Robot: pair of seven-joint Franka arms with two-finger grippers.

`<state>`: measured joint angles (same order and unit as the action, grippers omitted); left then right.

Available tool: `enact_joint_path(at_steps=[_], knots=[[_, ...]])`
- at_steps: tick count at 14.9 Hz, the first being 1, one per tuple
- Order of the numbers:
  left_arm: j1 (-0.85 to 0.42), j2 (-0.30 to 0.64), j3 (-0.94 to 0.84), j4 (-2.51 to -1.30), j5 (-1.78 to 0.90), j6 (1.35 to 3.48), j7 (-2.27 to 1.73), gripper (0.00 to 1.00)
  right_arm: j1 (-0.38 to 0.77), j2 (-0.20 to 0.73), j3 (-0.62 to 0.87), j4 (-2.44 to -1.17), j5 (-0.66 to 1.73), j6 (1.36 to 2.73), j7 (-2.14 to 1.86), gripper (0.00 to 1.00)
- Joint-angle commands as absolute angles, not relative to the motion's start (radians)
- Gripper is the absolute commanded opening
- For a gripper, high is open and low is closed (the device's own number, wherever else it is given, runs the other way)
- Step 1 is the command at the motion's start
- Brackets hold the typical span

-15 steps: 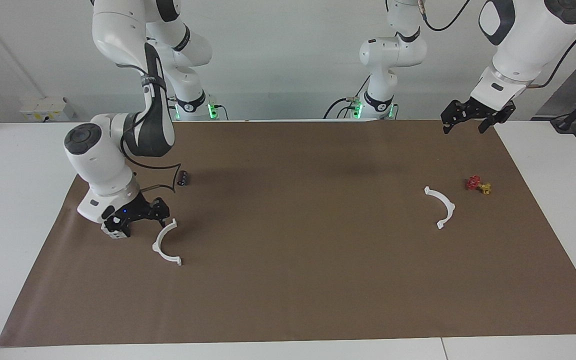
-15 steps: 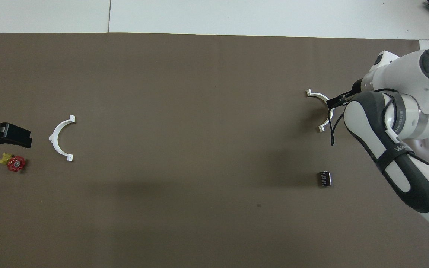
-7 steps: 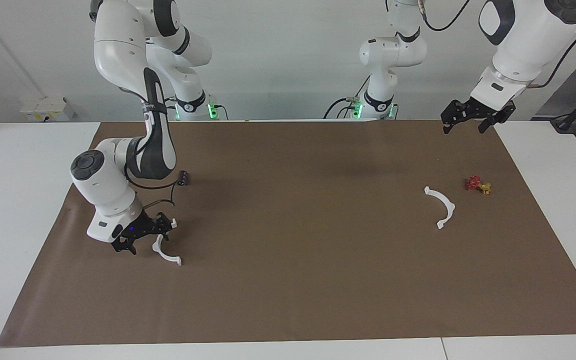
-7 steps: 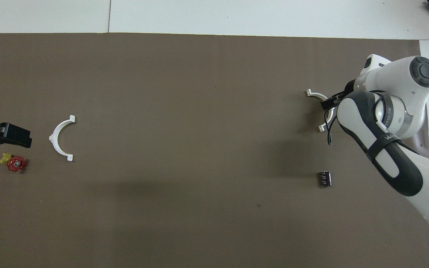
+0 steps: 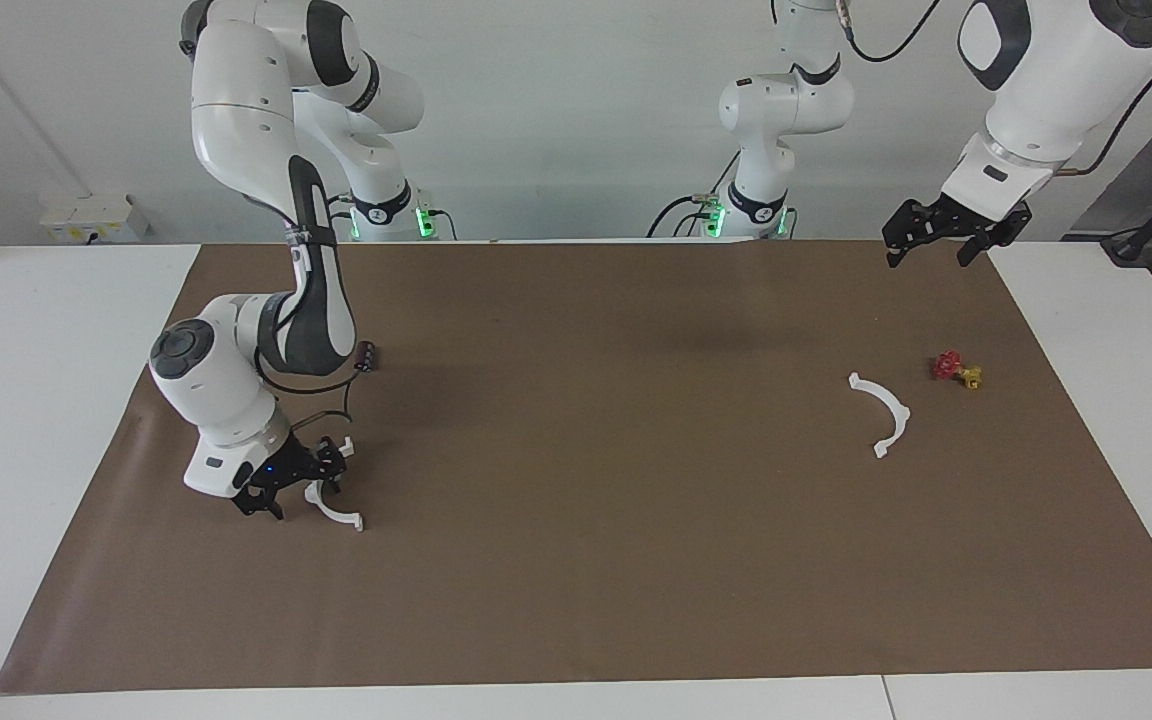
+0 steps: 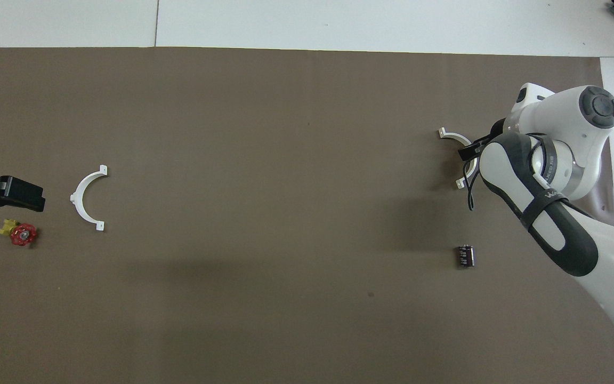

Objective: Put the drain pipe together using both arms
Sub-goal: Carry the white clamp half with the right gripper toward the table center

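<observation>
- Right claw (image 5: pixel 293 480) is down low at the right arm's end of the counter (image 5: pixel 576 620), its black fingers spread and set astride the arc of one white half-ring (image 5: pixel 334 513).
- In the facing view one finger sits outside the curve, the other inside it; whether the fingers touch the plastic I cannot tell.
- From overhead the right arm's wrist covers the middle of that half-ring (image 6: pixel 452 136), so only its two tabbed ends show, with the claw's tip (image 6: pixel 471 152) dark between them.
- Second half-ring (image 5: pixel 881 412) lies flat on the brown mat toward the left arm's end, well apart from the first, nothing touching it; overhead it reads as a clean arc (image 6: pixel 87 198).
- Left claw (image 5: pixel 944 237) hangs high in the air near the mat's corner at its own end, fingers apart, holding nothing; this arm waits.
- Small red-and-yellow valve piece (image 5: pixel 956 370) sits just beside the second half-ring.
- A small dark part (image 5: pixel 367 356) lies nearer the robots than the right claw's half-ring.
</observation>
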<state>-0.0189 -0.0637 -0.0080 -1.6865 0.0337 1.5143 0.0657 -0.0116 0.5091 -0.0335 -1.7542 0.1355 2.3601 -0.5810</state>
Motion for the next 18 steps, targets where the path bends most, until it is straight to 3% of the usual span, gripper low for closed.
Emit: enact_joint_path(at_steps=[1, 2, 3, 8, 11, 14, 18], knots=[[-0.015, -0.072, -0.006, -1.686, 0.035, 1.520, 0.078, 1.00, -0.031, 0.509, -0.021, -1.770, 0.170, 2.373, -0.626, 0.64], [-0.015, -0.072, -0.006, -1.686, 0.035, 1.520, 0.078, 1.00, -0.034, 0.509, -0.021, -1.769, 0.170, 2.369, -0.632, 0.27], [-0.015, -0.072, -0.006, -1.686, 0.035, 1.520, 0.078, 1.00, -0.034, 0.509, -0.021, -1.758, 0.170, 2.358, -0.630, 0.00], [-0.015, -0.072, -0.006, -1.686, 0.035, 1.520, 0.078, 1.00, -0.034, 0.503, -0.023, -1.724, 0.183, 2.327, -0.600, 0.00], [-0.015, -0.074, -0.006, -1.687, 0.035, 1.520, 0.080, 1.00, -0.012, 0.492, -0.021, -1.662, 0.178, 2.240, -0.513, 0.00], [-0.014, -0.075, -0.006, -1.687, 0.035, 1.520, 0.080, 1.00, 0.079, 0.489, -0.026, -1.611, 0.158, 2.171, -0.317, 0.00], [-0.014, -0.075, -0.006, -1.687, 0.035, 1.520, 0.080, 1.00, 0.228, 0.489, -0.020, -1.592, 0.092, 2.177, 0.021, 0.00]])
